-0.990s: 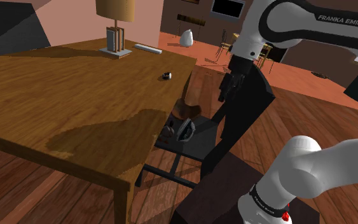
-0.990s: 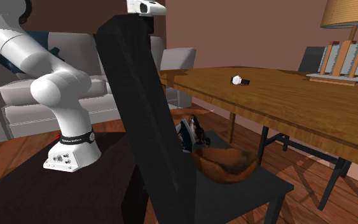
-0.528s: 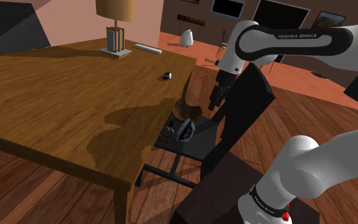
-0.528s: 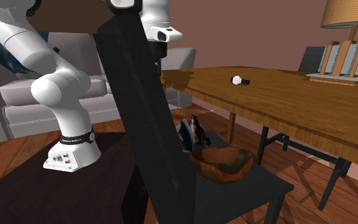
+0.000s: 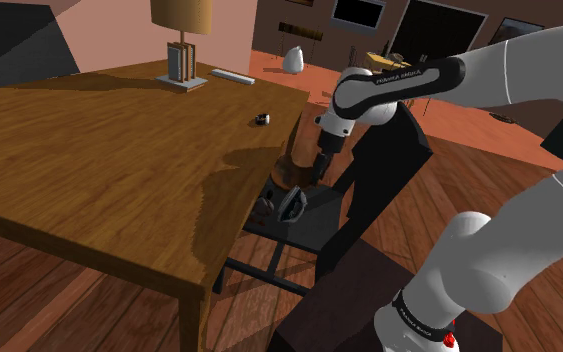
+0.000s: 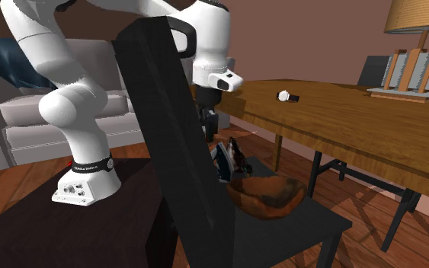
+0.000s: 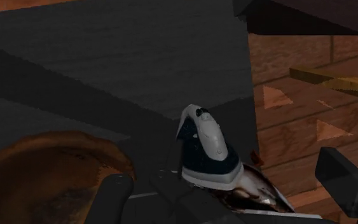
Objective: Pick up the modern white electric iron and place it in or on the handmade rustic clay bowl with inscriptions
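Note:
A white and dark blue iron (image 7: 206,149) stands on its heel on the black chair seat (image 7: 120,57), right beside a brown clay bowl (image 7: 44,172). My gripper (image 7: 229,191) hovers just above the iron, open, with one black finger (image 7: 110,197) toward the bowl and the other (image 7: 348,180) on the iron's far side; nothing is held. In the shoulder view the gripper (image 5: 314,168) hangs over the bowl (image 5: 289,172) and the iron (image 5: 291,203). In the second exterior view the iron (image 6: 224,160) and bowl (image 6: 267,194) sit on the seat, with the gripper (image 6: 209,126) above the iron.
The tall black chair back (image 6: 167,152) rises close beside the arm. A wooden table (image 5: 99,170) overhangs the seat's other side and carries a lamp (image 5: 181,45) and a small dark object (image 5: 261,120). A grey sofa (image 6: 91,114) stands behind the stand.
The arm has swung down and toward the table, bringing the gripper from above the chair back to just over the iron. The fingers stay open; iron and bowl have not moved.

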`<state>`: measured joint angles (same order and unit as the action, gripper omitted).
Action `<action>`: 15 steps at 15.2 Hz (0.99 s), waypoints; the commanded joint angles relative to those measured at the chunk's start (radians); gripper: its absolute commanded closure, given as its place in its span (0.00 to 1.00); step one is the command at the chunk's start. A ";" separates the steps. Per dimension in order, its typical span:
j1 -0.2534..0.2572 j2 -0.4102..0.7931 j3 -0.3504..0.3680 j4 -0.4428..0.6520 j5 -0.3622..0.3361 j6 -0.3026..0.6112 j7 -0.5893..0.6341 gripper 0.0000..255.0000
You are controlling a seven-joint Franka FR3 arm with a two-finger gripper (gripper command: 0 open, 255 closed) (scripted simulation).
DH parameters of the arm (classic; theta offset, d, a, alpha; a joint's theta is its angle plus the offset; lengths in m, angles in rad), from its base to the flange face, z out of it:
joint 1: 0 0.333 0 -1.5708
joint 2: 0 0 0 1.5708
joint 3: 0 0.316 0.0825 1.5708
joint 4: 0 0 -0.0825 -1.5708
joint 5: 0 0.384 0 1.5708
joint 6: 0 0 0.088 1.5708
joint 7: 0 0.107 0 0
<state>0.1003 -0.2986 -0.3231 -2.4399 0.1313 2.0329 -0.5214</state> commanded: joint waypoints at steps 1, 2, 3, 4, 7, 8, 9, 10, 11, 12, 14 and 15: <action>0.014 0.080 -0.023 0.021 0.032 0.046 -0.076 0.00; 0.021 0.123 -0.033 0.035 0.052 0.066 -0.115 0.00; 0.021 0.128 -0.033 0.037 0.055 0.068 -0.120 0.00; 0.022 0.134 -0.032 0.028 0.059 0.082 -0.123 0.00; 0.028 0.154 -0.030 0.004 0.074 0.124 -0.132 0.00; 0.030 0.160 -0.029 -0.004 0.079 0.138 -0.136 0.00; 0.032 0.168 -0.029 -0.011 0.085 0.152 -0.139 0.00; 0.035 0.180 -0.028 -0.022 0.094 0.174 -0.146 0.00; 0.035 0.180 -0.028 -0.022 0.094 0.174 -0.146 0.00; 0.035 0.180 -0.028 -0.022 0.094 0.174 -0.145 0.00; 0.035 0.180 -0.028 -0.022 0.094 0.174 -0.146 0.00; 0.035 0.180 -0.028 -0.022 0.094 0.174 -0.146 0.00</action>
<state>0.1352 -0.1193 -0.3506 -2.4618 0.2251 2.2063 -0.6665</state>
